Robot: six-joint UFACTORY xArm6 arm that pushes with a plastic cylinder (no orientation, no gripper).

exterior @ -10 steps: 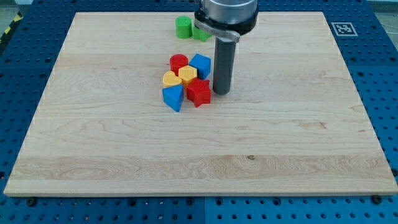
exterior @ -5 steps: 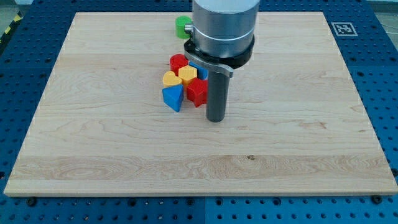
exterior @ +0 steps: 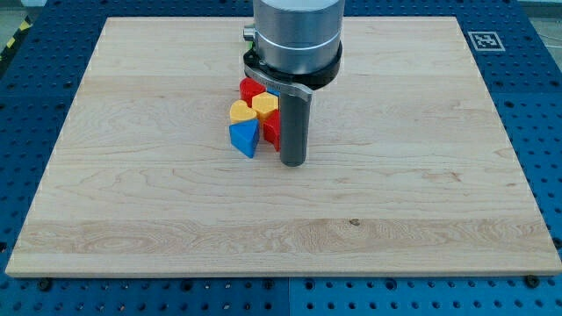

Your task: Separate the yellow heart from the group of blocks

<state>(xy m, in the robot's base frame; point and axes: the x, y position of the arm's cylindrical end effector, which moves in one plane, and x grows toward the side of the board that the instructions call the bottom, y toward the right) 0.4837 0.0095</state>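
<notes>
yellow heart (exterior: 265, 105) up-left of my tip (exterior: 292, 163)

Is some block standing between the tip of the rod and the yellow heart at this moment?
Yes. My tip sits at the view's lower right of the cluster, and the red block lies between it and the yellow heart. A blue block is at the view's left of my tip.

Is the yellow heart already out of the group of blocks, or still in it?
Still in it. The yellow heart touches the yellow block and the blue triangle; my tip stands to the group's right.
</notes>
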